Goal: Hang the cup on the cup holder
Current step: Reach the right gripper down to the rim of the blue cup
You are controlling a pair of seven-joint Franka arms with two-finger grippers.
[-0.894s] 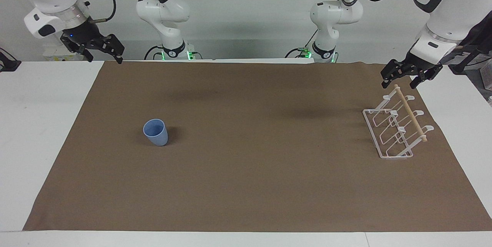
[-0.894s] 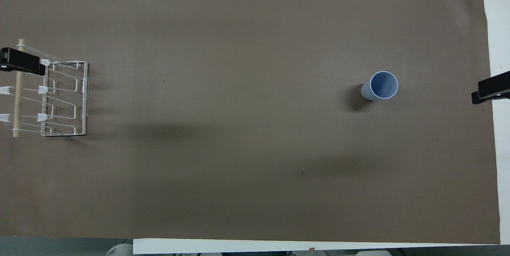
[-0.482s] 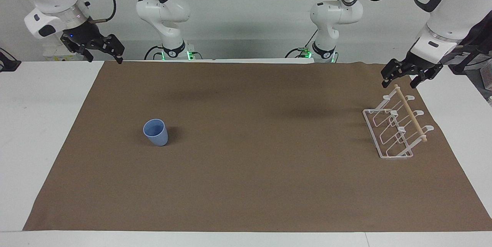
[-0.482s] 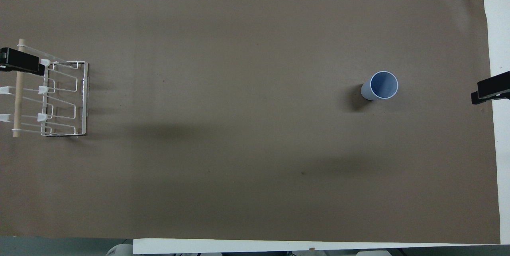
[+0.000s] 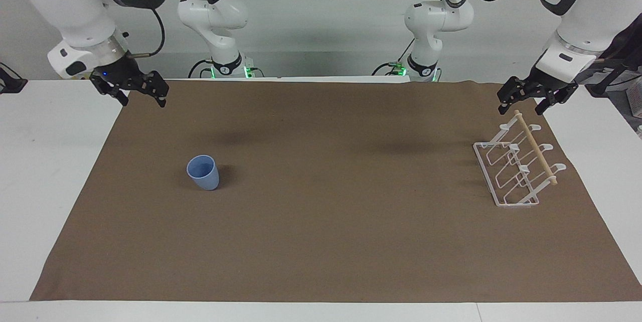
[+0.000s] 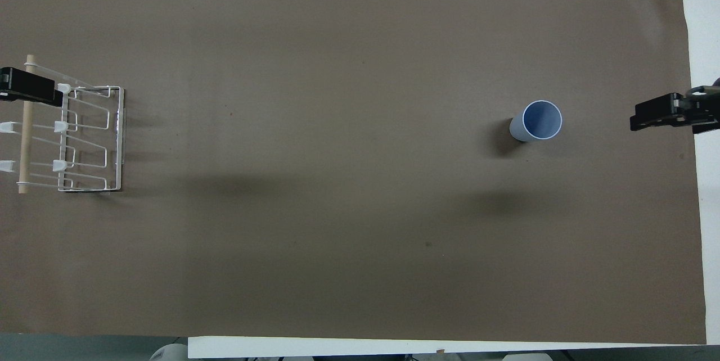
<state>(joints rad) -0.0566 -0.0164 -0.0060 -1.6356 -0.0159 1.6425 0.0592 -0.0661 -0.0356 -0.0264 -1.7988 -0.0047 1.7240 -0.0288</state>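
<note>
The cup (image 5: 203, 172) stands upright on the brown mat (image 5: 321, 242) toward the right arm's end of the worktop (image 5: 45, 161), well apart from the cup holder (image 5: 516, 164) near the left arm's end. The right gripper (image 5: 141, 97) hangs over the mat's edge with fingers spread wide and empty. The left gripper (image 5: 521, 104) waits just above the holder's dowel, fingers also wide and empty.

A white counter (image 5: 45, 171) carries a broad brown mat (image 5: 321, 242) that covers most of its top, leaving bare white strips at both ends. Soft shadows fall across the mat. A plain pale wall (image 5: 321, 16) rises past the counter.
</note>
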